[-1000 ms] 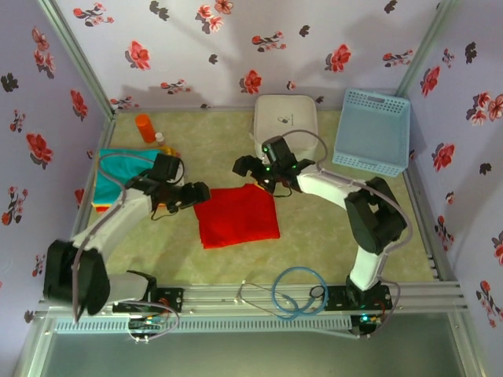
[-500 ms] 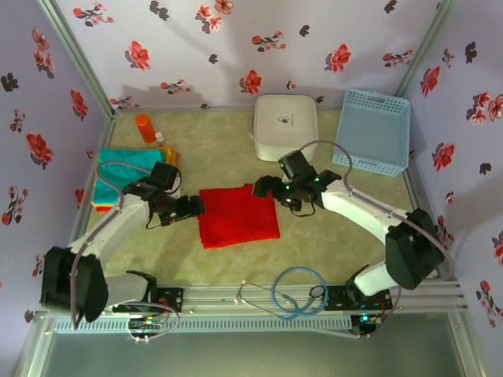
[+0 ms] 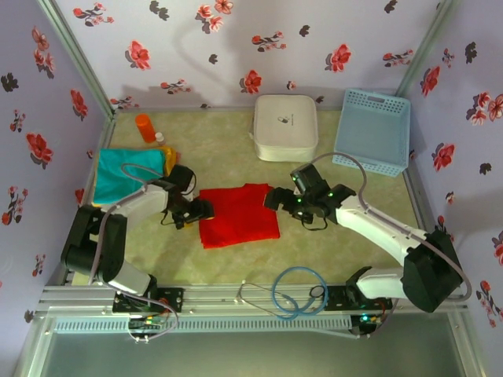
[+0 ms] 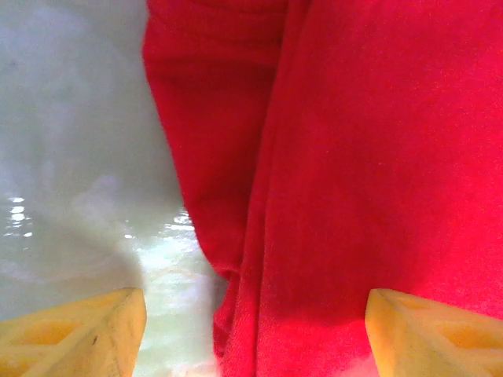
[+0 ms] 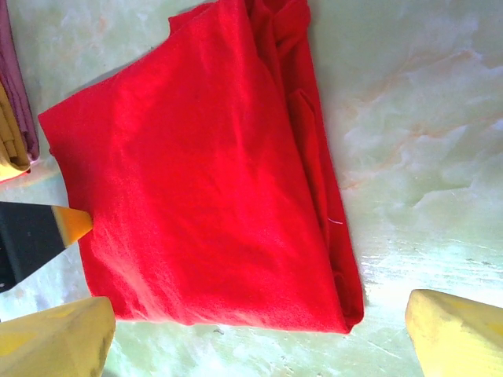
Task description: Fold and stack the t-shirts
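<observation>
On the table (image 3: pixel 228 153), the red t-shirt (image 3: pixel 238 215) lies folded, seemingly square.

You see a white case (image 3: pixel 285 127) beside a light blue basket (image 3: pixel 372 129) at the worktop's (image 3: pixel 236 149) far edge, an orange bottle (image 3: pixel 145 127) far left.

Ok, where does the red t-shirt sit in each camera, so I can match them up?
Top external: red t-shirt in the middle, between left gripper and right gripper.
Left wrist: right and upper part of the picture, bare table at left.
Right wrist: centre-left, table to its right.
Shared landmark: the left gripper at the shirt's left edge; its yellow fingertip enters the right wrist picture from the left.
</observation>
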Tool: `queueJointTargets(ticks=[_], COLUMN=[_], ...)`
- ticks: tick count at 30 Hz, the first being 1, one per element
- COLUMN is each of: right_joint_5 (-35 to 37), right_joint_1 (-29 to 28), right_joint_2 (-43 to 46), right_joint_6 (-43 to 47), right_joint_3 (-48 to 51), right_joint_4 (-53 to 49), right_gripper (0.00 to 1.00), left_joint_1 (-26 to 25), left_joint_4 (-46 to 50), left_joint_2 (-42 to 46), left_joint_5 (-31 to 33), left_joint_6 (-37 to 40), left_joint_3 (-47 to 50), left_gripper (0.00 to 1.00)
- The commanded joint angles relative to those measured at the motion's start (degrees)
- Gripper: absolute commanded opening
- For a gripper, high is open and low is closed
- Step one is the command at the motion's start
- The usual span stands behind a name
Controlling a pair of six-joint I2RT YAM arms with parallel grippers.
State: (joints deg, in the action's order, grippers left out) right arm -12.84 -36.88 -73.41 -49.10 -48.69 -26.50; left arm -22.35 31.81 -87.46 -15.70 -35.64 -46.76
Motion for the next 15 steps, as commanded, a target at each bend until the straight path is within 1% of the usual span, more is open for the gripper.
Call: queueJointTargets(ticks=[1,7,10,15], right_joint_5=[0.60,0.03,0.02,0.37], right_joint_1=[0.58,1.02,1.12,1.19], right_joint_2=[1.38,1.30,1.74,3.19], right_joint_6=[-1.17,-1.43,-1.61,-1.99], right_joint_3=[0.91,1.13,1.46,2.58], right_joint_4=[0.62,0.49,0.23,-0.04], right_gripper=[0.96,0.95,0.95,0.95], left_joint_1=[-1.18,-3.69,-4.61,-5.42], left_joint_4=[-1.91,-5.10,-6.14,-6.68], left_joint_2=[-2.12,-4.81,-6.08,-5.63], left_joint_5=[-1.17,-2.91,-3.84,-4.15], left_joint_6=[-1.94,-3.76,-4.31,-5.03], left_joint_3=[-0.85,-1.14,-1.51,-1.53], left_gripper=[0.73,0.69,0.65,0.61])
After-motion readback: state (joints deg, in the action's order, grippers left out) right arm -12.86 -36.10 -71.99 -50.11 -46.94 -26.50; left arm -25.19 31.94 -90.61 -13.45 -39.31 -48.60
